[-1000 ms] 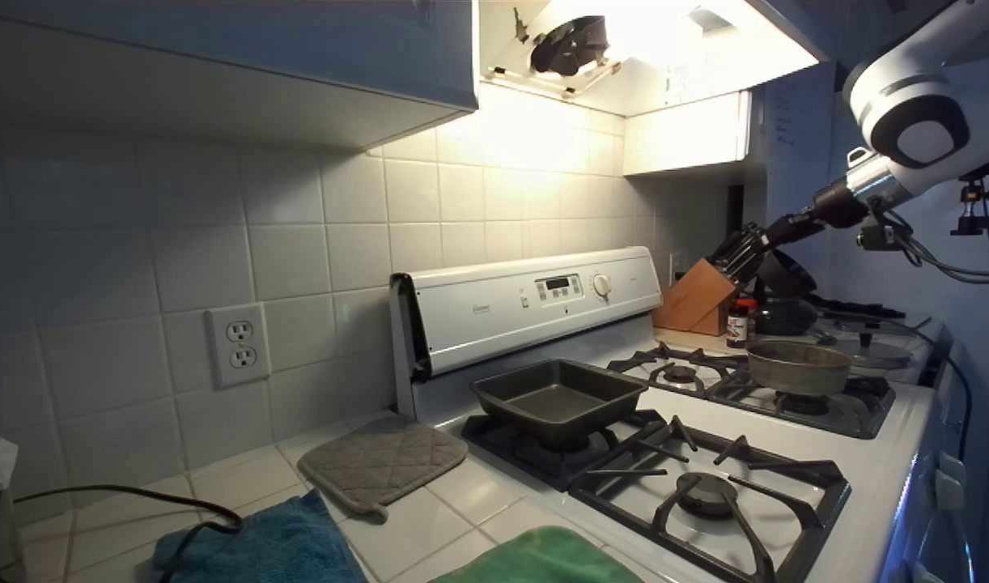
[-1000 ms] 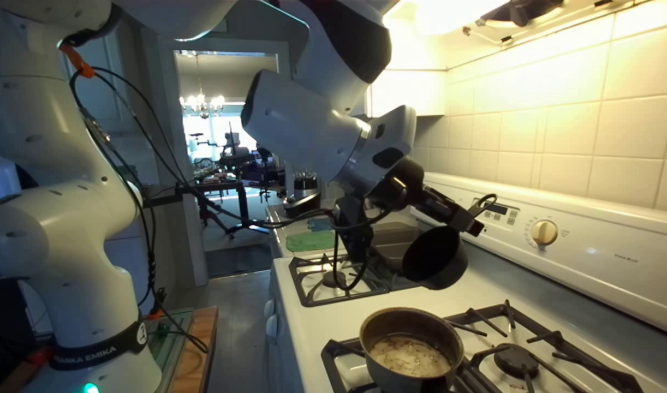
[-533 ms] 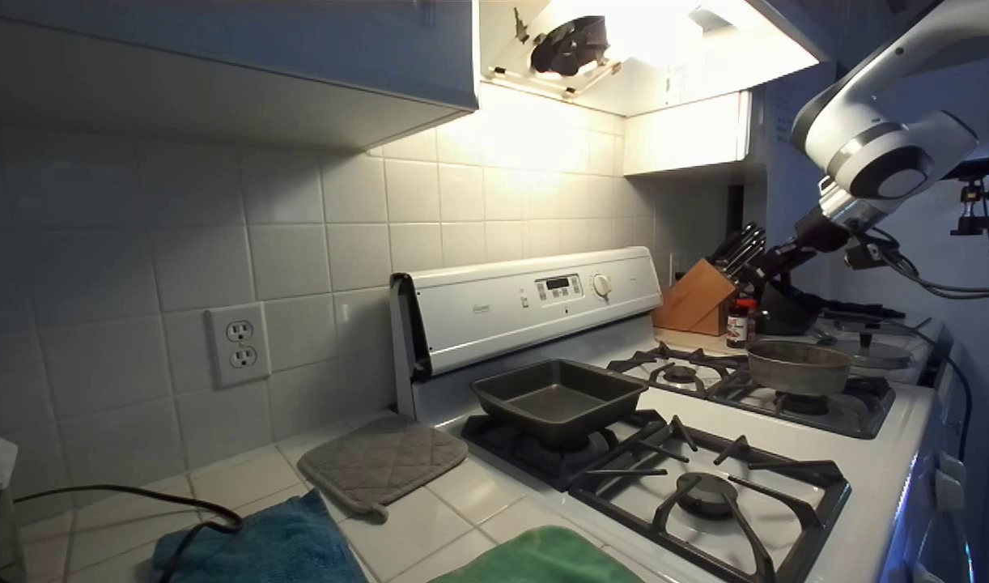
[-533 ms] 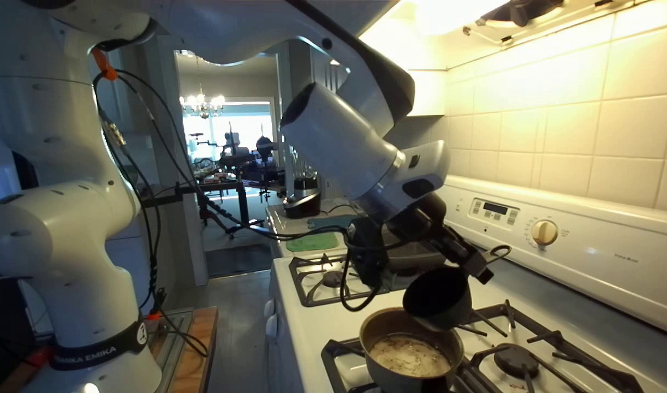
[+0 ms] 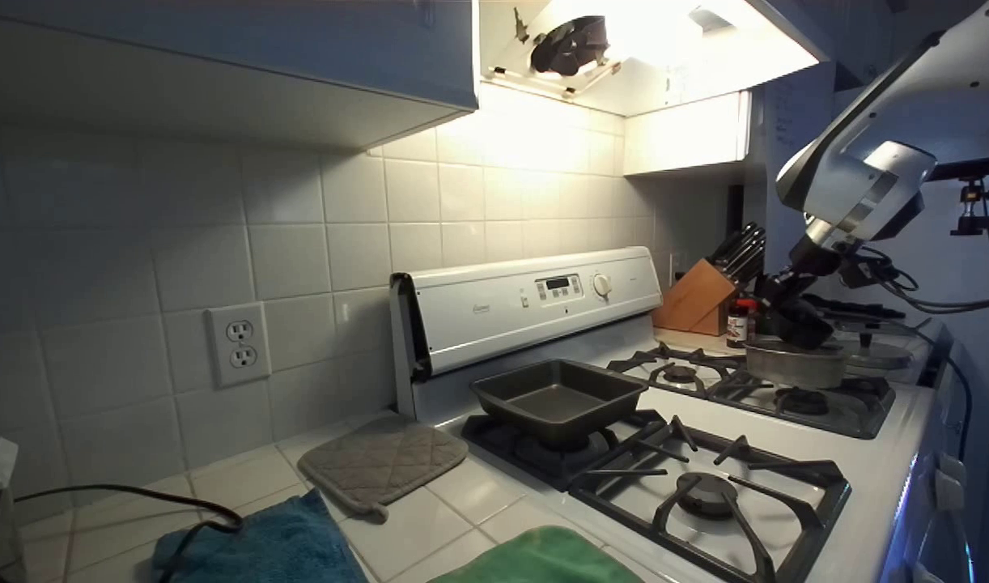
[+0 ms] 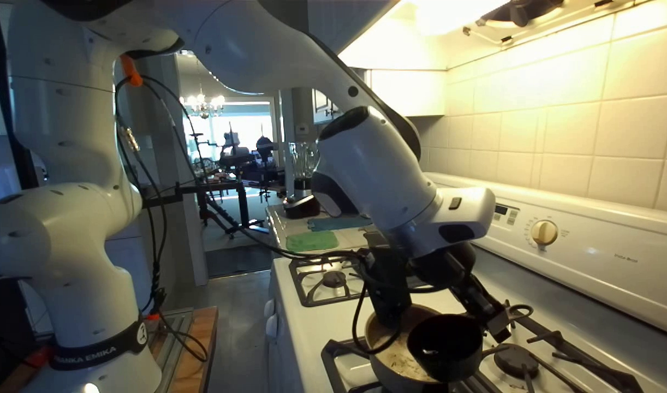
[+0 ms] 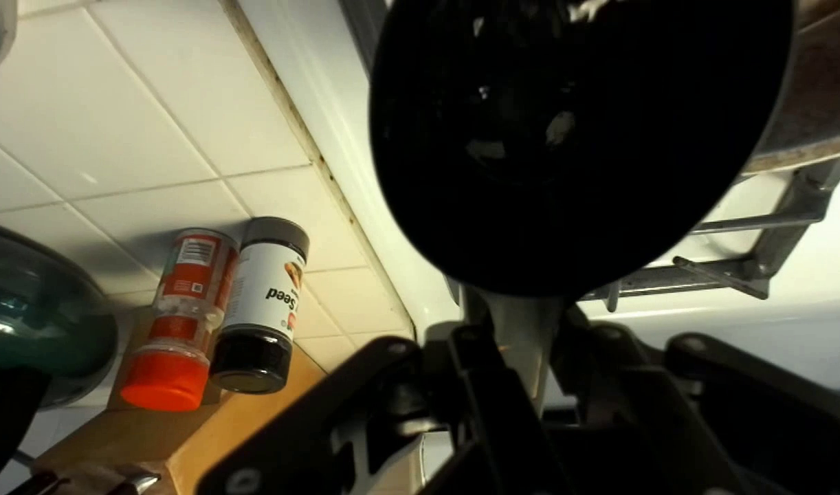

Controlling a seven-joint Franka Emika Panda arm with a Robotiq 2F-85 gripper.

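the black claw (image 7: 520, 337) clamps a deep, round, glossy black cup (image 7: 571, 179) by its handle (image 7: 524, 313), likely for clearance above the round grey metal pot (image 5: 794, 368).

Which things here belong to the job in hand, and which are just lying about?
Seem part of the job:
black cup, held by the gripper
pot, right at the cup

Seem just lying about:
square pan
grey quilted pad
green cloth
blue cloth
knife block
spice jars
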